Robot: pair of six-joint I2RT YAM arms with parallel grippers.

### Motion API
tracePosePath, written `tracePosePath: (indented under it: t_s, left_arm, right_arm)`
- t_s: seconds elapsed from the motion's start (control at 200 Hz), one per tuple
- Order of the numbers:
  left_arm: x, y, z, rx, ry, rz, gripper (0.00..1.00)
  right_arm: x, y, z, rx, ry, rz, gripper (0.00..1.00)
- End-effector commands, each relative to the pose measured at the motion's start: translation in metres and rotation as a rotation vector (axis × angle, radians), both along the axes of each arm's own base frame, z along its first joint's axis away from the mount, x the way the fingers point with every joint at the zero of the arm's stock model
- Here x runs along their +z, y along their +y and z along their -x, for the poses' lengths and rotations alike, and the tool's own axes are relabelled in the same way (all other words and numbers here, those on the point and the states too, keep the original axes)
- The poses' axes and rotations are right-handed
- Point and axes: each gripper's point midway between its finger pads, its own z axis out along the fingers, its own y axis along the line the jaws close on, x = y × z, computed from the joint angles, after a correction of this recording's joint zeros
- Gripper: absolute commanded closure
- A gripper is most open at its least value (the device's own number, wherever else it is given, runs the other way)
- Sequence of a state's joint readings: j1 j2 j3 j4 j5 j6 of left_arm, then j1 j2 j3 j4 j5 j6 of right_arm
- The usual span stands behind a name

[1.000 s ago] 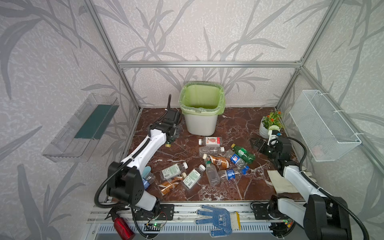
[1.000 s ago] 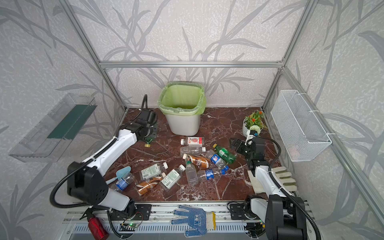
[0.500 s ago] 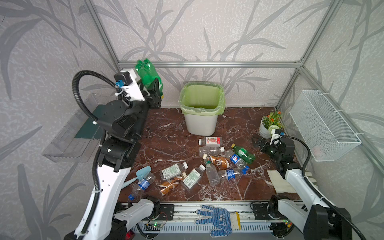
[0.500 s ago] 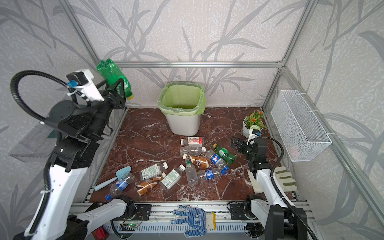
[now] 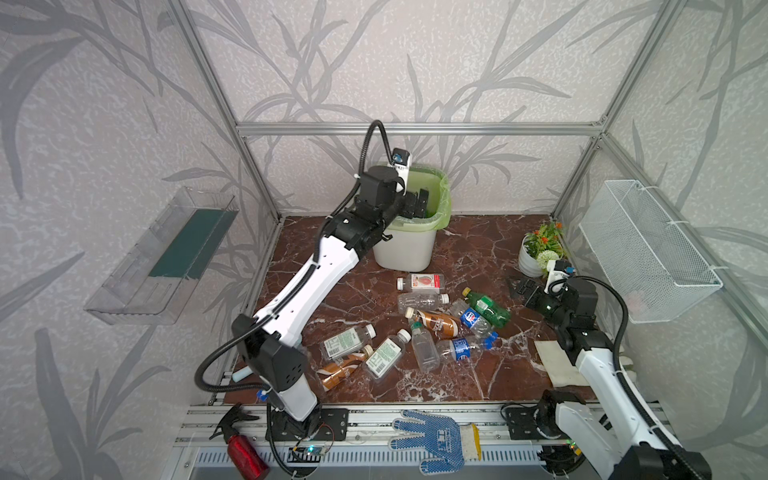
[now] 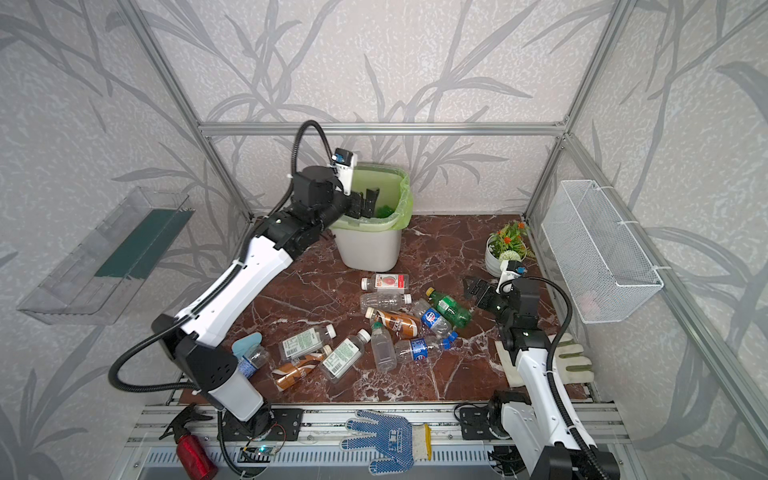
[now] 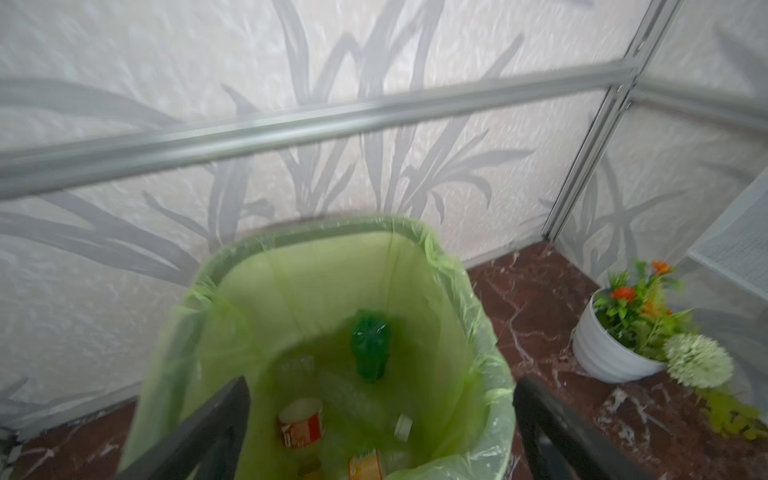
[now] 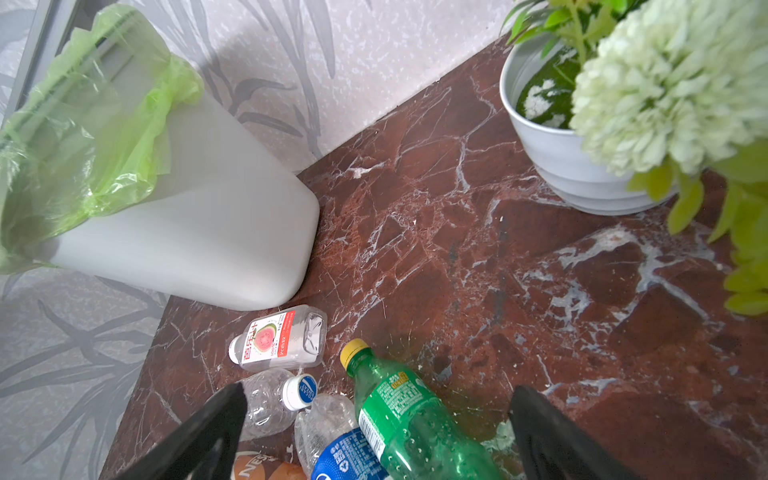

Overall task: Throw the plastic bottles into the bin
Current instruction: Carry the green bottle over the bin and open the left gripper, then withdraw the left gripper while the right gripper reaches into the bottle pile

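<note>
Bottles (image 6: 395, 322): eleven lying on the floor (image 5: 469, 249), more in the one bin (image 5: 405, 249).
In the bin you had a green bottle (image 7: 368, 345) and a few blurred others. Your left gripper (image 6: 368, 203) hung over its mouth, jaws wide, holding nothing. Your right gripper (image 5: 525, 289) sat low beside the floor bottles, jaws wide, empty.

Bright, even light; blurred left-wrist view
</note>
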State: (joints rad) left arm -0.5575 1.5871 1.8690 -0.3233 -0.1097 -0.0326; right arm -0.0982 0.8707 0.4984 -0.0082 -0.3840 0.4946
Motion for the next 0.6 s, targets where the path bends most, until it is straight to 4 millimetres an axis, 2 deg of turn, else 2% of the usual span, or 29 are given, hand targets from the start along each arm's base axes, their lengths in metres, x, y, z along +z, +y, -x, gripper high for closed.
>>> tracePosePath:
  t_s: [0.0, 0.11, 0.255, 0.4, 0.595]
  left_arm:
    - [0.117, 0.04, 0.069, -0.008, -0.306, 0.146, 0.01]
    - [0.102, 0.053, 0.082, 0.013, -0.298, 0.16, 0.01]
    - [0.065, 0.068, 0.094, 0.052, -0.252, 0.171, 0.01]
    - [0.007, 0.084, 0.104, 0.103, -0.17, 0.197, 0.01]
    - [-0.087, 0.105, 0.118, 0.18, 0.006, 0.184, 0.01]
  right_arm:
    - [-0.01, -0.005, 0.006, -0.018, 0.064, 0.024, 0.01]
    - [-0.017, -0.004, 0.008, -0.02, 0.094, 0.011, 0.01]
    - [-0.024, -0.003, 0.013, -0.012, 0.128, 0.015, 0.01]
    - [-0.035, 0.001, 0.022, 0.016, 0.161, 0.046, 0.02]
    - [-0.053, 0.012, 0.028, 0.085, 0.237, 0.138, 0.08]
